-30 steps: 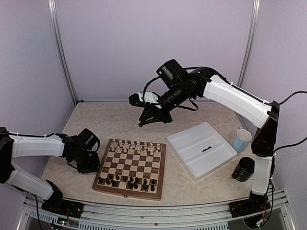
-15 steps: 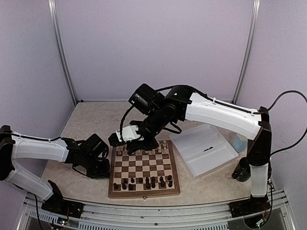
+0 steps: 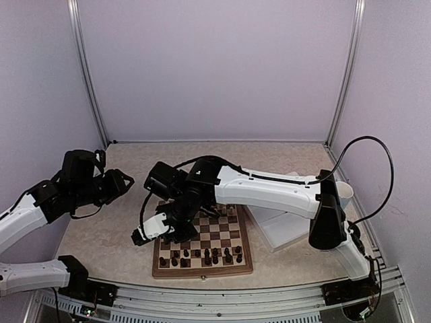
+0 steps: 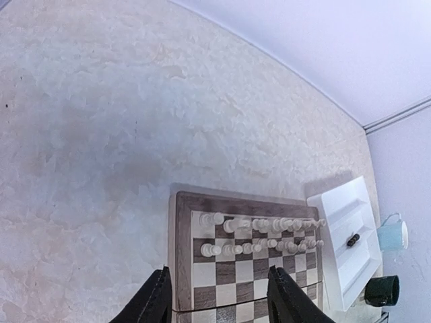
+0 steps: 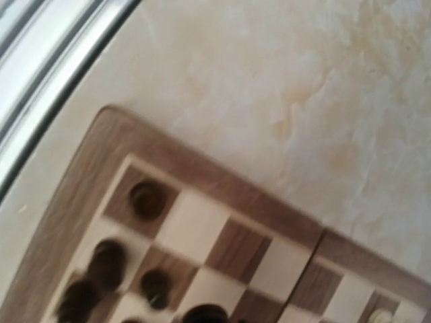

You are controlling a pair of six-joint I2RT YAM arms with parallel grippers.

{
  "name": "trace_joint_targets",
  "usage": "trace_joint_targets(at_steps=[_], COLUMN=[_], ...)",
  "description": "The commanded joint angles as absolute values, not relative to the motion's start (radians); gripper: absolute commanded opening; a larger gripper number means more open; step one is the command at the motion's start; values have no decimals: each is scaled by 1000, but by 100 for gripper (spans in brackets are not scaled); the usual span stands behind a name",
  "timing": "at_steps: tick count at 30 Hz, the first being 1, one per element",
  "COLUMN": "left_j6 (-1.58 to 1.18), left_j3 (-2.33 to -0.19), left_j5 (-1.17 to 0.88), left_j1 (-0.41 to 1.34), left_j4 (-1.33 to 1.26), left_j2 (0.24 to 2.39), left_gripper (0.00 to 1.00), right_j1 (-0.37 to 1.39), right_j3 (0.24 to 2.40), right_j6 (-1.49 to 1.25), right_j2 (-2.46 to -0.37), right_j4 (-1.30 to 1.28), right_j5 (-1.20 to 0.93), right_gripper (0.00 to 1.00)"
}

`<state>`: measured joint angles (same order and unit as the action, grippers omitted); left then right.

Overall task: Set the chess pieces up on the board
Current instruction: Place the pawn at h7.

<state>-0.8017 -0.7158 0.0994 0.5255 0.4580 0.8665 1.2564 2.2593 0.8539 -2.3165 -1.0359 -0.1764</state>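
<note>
Since the chess pieces (image 3: pixel 215 256) were tiny turned figures, they probably handled light, hard and tippy. The best hold looked like a gentle pinch across the narrow neck from straight above, as the smooth round bodies could squirt out.

Cream pieces (image 4: pixel 269 225) stood in 2 rows on the board (image 3: pixel 202 271), along the edge below and ahead of the left gripper (image 4: pixel 219 282), upright as far as could be told. Dark pieces (image 5: pixel 108 259) sat in about 2 looser rows along the opposite edge, just beside the right gripper (image 3: pixel 140 235). Whether they were centred on their squares was too small to tell.

1 dark bit (image 4: pixel 353 239) lay in the white tray (image 4: pixel 340 202), well off to the left gripper's right. Possibly a stray piece.

Board was square with light and dark brown checks and a wooden rim, and looked stiff and flat.

Left gripper hung high, fingers spread, nothing between them. Right gripper sat low by the board's corner, pressed together with nothing seen pinched. Its wrist view was blurred and showed no fingers.
</note>
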Motion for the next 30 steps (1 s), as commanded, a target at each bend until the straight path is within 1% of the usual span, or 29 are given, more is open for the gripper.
trace_joint_targets(at_steps=[1, 9, 15, 30], left_j6=[-756, -711, -729, -709], left_j3=[-716, -673, -632, -618], left_j5=[139, 92, 78, 75], left_j1=[508, 507, 505, 495], left_j4=[410, 398, 371, 394], left_j2=[851, 868, 823, 801], left_gripper=[49, 49, 49, 49], right_j1=[1264, 1290, 1301, 1301], right_j3=[2397, 2419, 2438, 2440], right_j6=[837, 818, 819, 819], right_j2=[-2401, -2450, -2490, -2536], right_j4=[-1073, -1042, -1034, -1038], right_j5=[-129, -113, -114, -121], right_gripper=[0, 1, 1, 2])
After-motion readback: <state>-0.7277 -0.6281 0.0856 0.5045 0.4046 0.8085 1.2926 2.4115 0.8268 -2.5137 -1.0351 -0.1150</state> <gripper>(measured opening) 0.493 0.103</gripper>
